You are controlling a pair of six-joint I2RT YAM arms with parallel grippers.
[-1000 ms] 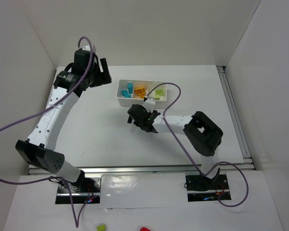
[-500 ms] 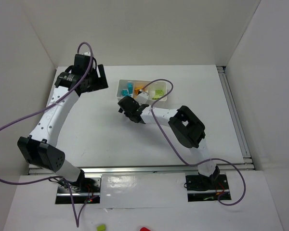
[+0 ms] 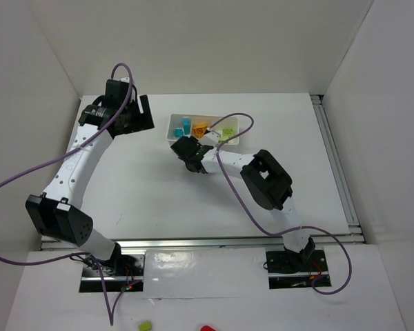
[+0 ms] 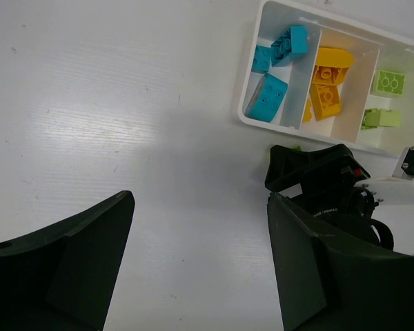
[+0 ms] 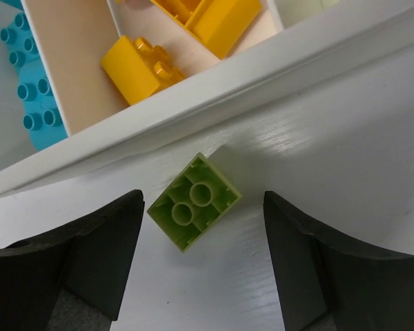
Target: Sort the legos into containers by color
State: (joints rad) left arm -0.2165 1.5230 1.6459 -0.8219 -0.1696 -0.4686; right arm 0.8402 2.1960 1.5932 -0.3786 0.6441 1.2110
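The white three-compartment tray (image 3: 170,131) holds cyan legos (image 4: 276,69), orange-yellow legos (image 4: 328,79) and light green legos (image 4: 388,83), each colour in its own compartment. One light green lego (image 5: 193,201) lies upside down on the table, close against the tray's near wall (image 5: 276,76). My right gripper (image 5: 203,255) is open around it, a finger on each side, neither touching. From above, the right gripper (image 3: 188,153) hides this lego. My left gripper (image 4: 200,262) hangs open and empty over bare table, left of the tray (image 4: 250,76).
White walls enclose the table on the left, back and right. A purple cable (image 3: 231,121) from the right arm loops over the tray. The right gripper's black body (image 4: 317,186) sits just below the tray in the left wrist view.
The right gripper has moved forward to the tray's near wall, and its jaws have narrowed around the green lego. The left gripper shifted slightly left.
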